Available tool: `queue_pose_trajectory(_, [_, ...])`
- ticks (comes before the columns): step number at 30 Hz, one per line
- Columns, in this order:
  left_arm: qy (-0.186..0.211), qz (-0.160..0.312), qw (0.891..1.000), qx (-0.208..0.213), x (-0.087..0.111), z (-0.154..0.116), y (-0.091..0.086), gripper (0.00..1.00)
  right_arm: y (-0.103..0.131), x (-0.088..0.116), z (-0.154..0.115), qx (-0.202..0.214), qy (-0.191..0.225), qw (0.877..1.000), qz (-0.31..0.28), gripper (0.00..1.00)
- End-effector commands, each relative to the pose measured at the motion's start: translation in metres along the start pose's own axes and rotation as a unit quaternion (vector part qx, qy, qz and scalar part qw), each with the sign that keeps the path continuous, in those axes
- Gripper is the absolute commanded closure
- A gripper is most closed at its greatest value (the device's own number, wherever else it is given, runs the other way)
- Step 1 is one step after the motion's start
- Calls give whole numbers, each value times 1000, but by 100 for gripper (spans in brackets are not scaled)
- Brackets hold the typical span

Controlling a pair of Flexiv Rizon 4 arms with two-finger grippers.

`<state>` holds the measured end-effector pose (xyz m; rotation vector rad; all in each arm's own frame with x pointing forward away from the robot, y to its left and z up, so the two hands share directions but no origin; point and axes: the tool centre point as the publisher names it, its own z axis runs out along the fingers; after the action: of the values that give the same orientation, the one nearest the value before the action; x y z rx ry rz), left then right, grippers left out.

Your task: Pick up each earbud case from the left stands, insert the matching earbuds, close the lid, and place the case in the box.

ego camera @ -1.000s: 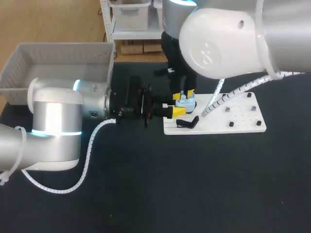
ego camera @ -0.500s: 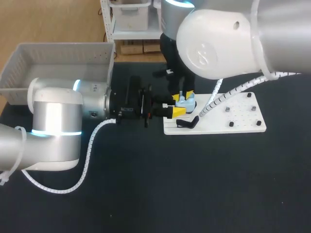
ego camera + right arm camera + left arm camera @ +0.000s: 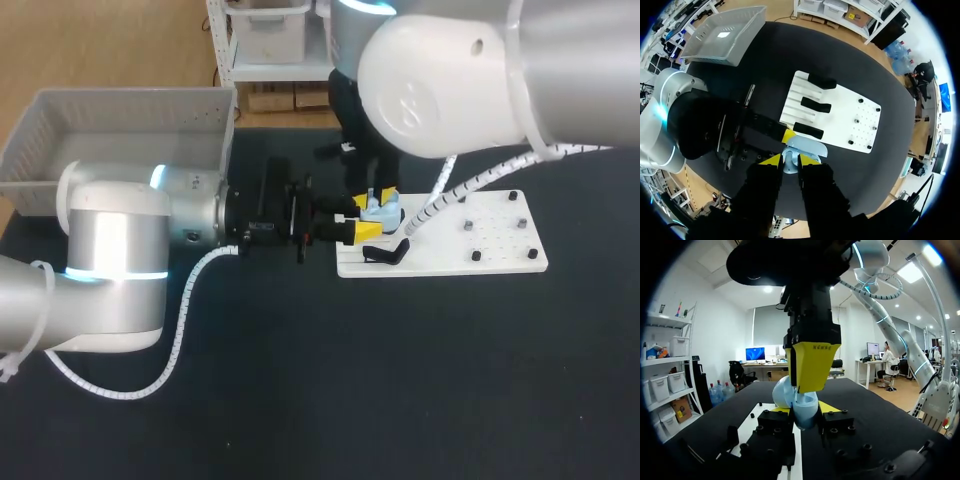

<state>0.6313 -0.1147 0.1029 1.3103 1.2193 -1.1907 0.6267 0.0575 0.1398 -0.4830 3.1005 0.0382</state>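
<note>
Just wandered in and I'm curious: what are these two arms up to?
The left gripper holds a pale blue earbud case at the left end of the white stand board. The right gripper is at the case from above, seemingly working on it. The grey box sits at the table's far left corner.

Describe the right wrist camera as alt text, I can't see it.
The right hand sits right over a light blue earbud case, which the left hand grips from the side. Ahead lie a white board with black stands and a grey basket.
</note>
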Motion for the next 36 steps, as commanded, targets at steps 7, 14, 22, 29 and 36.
queue_pose_trajectory(7, [-2, 2, 1000, -3, -1, 1, -2, 100, -8, -4, 3, -17, 17, 1000, -4, 100])
queue_pose_trajectory(14, [-2, 2, 1000, -3, -1, 1, -2, 100, -10, -7, 3, -13, 26, 1000, -12, 100])
queue_pose_trajectory(22, [-2, 2, 1000, -3, -1, 1, -2, 100, -7, -7, 1, -3, 25, 999, -42, 100])
queue_pose_trajectory(29, [-2, 2, 1000, -3, -1, 1, -2, 100, 0, -2, 0, 19, 13, 996, -83, 100])
queue_pose_trajectory(36, [-2, 2, 1000, -3, -1, 1, -2, 100, 4, 1, -1, 37, 7, 994, -103, 100])
